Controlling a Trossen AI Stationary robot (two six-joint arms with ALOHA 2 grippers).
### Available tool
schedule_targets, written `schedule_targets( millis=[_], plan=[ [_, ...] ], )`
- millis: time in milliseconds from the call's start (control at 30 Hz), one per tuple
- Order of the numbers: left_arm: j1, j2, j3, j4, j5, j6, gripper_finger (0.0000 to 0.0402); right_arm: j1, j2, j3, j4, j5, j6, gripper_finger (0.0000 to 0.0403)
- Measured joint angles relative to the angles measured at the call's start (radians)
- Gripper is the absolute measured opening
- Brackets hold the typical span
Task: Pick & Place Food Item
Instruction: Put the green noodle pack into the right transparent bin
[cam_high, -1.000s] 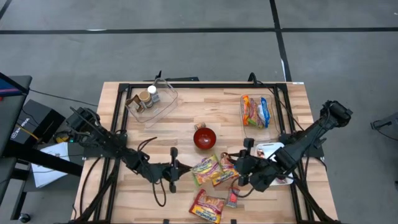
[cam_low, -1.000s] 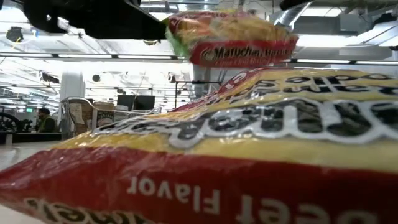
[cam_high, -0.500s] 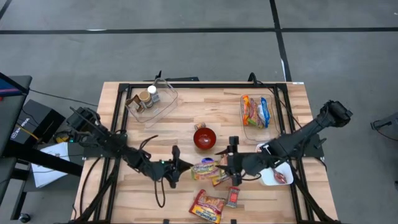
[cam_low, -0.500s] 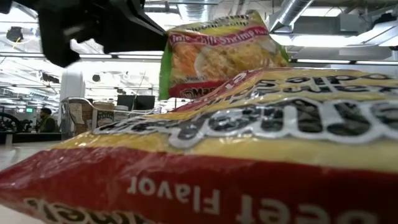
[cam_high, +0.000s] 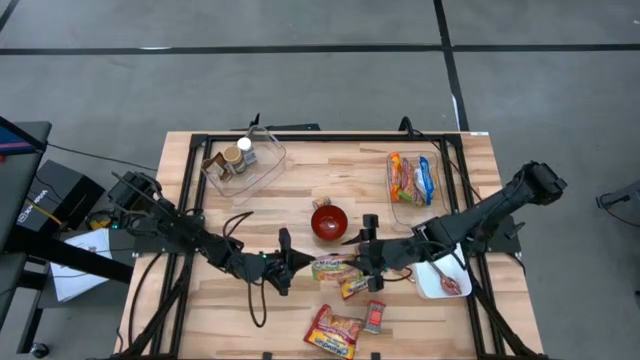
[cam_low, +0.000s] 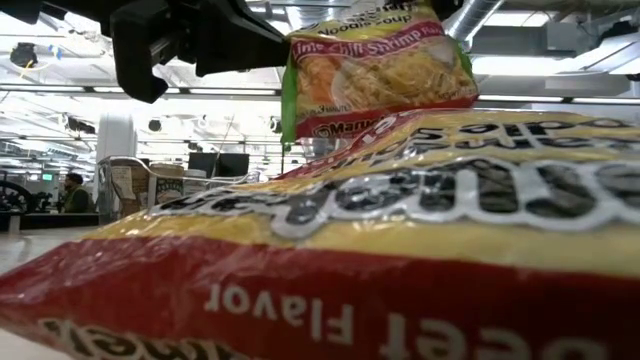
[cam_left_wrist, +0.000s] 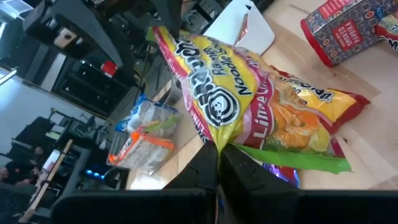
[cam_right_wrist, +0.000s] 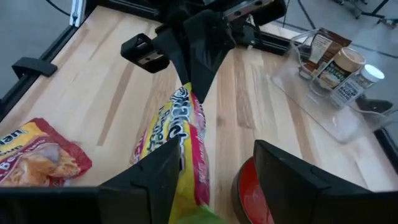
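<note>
table (cam_high: 200, 310): wooden top with a dark frame along its edges; both arms reach in toward the middle front.
left arm: comes from the left edge; left gripper (cam_high: 292, 266) is pressed together on one end of the noodle pack (cam_high: 331, 268), pinching its seam, as the left wrist view shows.
right arm: comes from the right edge; right gripper (cam_high: 358, 258) sits at the pack's other end, fingers spread to either side of it in the right wrist view; no firm hold visible.
noodle pack: lifted off the table between the two grippers, just in front of the red bowl (cam_high: 329, 222).
right tray (cam_high: 436, 195): clear, already holding packets.
left tray (cam_high: 268, 168): clear, holding jars.
loose packs: one (cam_high: 334, 332) near the front edge, another (cam_high: 354, 288) under the lifted one.
progress: pick looks done, placing is left; likely mid handover, destination not certain.
room: open wood to the left of the bowl and toward the right tray; bowl is close behind the pack, front edge close below.
</note>
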Motion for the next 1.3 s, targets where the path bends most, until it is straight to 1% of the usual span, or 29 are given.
schedule_targets(
  millis=[100,233,367,467,767,1000,1300],
  plan=[
    [0.000,0.000,0.000,0.007,-0.010,0.005,0.0000,-0.023,0.000,-0.002,0.003,-0.059,0.006,0.0199],
    [0.000,0.000,0.000,0.015,-0.041,0.027,0.0000,-0.040,0.000,-0.002,0.016,-0.075,0.008,0.0198],
    [0.000,0.000,0.000,0.053,-0.063,0.028,0.0000,-0.045,0.000,-0.002,0.018,-0.115,0.008,0.0198],
    [0.000,0.000,0.000,0.068,-0.080,0.051,0.0000,-0.044,0.000,-0.002,0.018,-0.117,0.008,0.0198],
    [0.000,0.000,0.000,0.077,-0.081,0.053,0.0000,-0.044,0.000,-0.002,0.024,-0.117,0.008,0.0191],
    [0.000,0.000,0.000,0.078,-0.081,0.053,0.0000,-0.044,0.000,-0.002,0.027,-0.120,0.008,0.0160],
    [0.001,0.000,0.000,0.079,-0.081,0.049,0.0000,-0.044,0.000,-0.002,0.027,-0.120,0.008,0.0099]
  ],
)
